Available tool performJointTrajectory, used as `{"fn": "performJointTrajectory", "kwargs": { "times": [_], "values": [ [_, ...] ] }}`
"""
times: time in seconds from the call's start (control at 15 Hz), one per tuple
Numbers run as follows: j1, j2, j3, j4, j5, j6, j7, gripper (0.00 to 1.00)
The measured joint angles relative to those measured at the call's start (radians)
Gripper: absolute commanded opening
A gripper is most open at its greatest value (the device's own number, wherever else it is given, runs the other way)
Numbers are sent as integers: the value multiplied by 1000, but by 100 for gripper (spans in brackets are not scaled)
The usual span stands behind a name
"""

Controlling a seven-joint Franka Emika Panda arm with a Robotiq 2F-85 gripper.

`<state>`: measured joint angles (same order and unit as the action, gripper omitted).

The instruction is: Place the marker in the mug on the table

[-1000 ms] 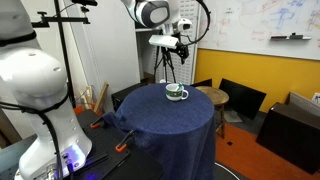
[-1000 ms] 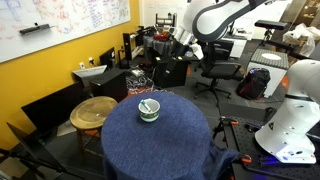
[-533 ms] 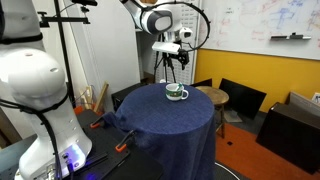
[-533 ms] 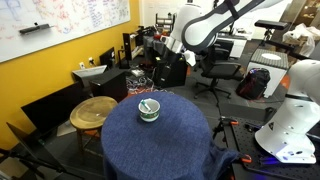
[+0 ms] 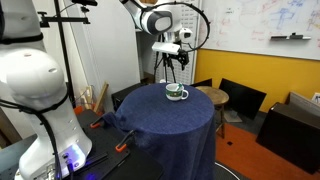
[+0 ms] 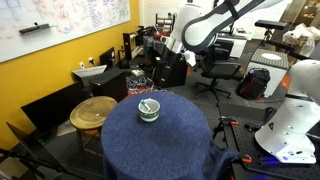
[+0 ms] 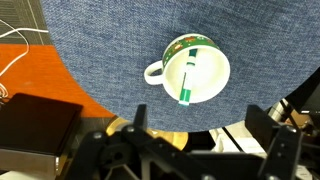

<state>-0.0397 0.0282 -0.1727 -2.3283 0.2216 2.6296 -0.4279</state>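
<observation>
Marker [image 7: 188, 80], just one, lies in the single mug [image 7: 212, 66]; the gripper [image 7: 205, 120] hangs spread and empty

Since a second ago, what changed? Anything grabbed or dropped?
The arm swung slightly, carrying the claw downward, and is still moving slowly. Nothing was taken or let go: the claw is open and empty. The marker lay in the mug throughout. The mug and the table did not move.
</observation>
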Motion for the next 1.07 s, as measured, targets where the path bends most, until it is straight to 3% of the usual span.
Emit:
{"fn": "performJointTrajectory", "kwargs": {
  "times": [0.27, 0.67, 0.87, 1.07],
  "values": [
    [-15, 49, 31, 0, 30, 34, 0, 100],
    [-42, 168, 102, 7, 81, 203, 21, 100],
    [-34, 223, 106, 22, 81, 262, 43, 100],
    [-29, 269, 106, 51, 81, 274, 46, 90]
  ]
}}
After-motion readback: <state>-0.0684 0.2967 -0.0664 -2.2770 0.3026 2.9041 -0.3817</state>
